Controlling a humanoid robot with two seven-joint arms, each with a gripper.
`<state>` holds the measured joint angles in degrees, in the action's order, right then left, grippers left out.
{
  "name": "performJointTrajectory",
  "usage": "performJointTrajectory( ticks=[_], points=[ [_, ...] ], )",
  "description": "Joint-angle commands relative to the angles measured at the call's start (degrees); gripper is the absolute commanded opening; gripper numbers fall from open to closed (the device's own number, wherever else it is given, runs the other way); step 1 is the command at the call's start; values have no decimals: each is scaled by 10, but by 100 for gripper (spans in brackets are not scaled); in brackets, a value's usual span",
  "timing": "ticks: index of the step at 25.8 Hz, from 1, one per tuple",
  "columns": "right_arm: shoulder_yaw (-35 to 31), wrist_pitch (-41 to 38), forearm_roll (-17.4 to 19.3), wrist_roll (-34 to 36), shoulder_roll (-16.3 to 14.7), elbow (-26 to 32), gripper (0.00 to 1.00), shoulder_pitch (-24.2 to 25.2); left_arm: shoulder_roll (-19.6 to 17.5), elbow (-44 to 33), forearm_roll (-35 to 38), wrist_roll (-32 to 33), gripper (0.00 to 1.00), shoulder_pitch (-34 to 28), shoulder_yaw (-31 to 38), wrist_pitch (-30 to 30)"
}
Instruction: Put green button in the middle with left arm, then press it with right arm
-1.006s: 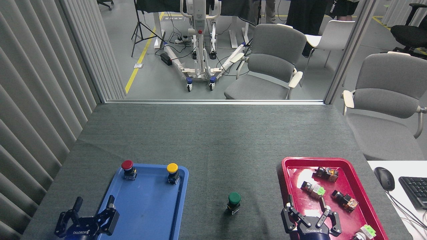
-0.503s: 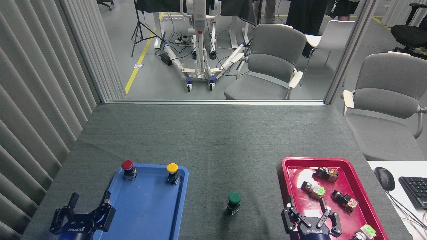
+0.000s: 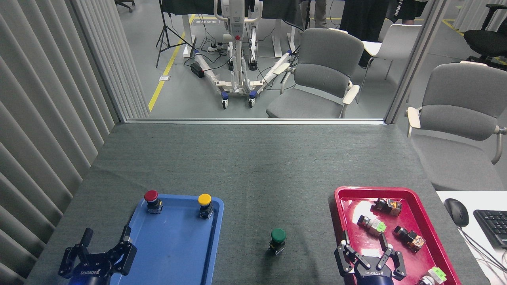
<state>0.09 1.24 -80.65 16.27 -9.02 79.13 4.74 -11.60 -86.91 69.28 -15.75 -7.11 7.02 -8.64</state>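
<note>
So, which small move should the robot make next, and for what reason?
Probably the right gripper should move left, to above the round green push button. The button already stands upright on the bare dark grey woven cloth between the blue plastic tray and the red plastic tray. The left gripper is open, apart from it, and the right one hovers open over the red tray.

The bottom edge is cutting off both arms behind the left gripper (image 3: 103, 242) and right gripper (image 3: 363, 245) — only wrists are showing. The keyboard (image 3: 492, 227) is running off the right edge. Parts in the red tray (image 3: 340, 213) are showing their green and orange contact blocks.
</note>
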Motion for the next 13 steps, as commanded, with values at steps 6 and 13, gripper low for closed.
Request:
performJointTrajectory(
  ticks=[6, 13],
  points=[
    [0, -5, -6, 1, 0, 2, 100, 0, 0, 1, 0, 0, 100, 0, -1, -1],
    [0, -4, -6, 2, 0, 2, 100, 0, -1, 4, 1, -1, 100, 0, -1, -1]
  ],
)
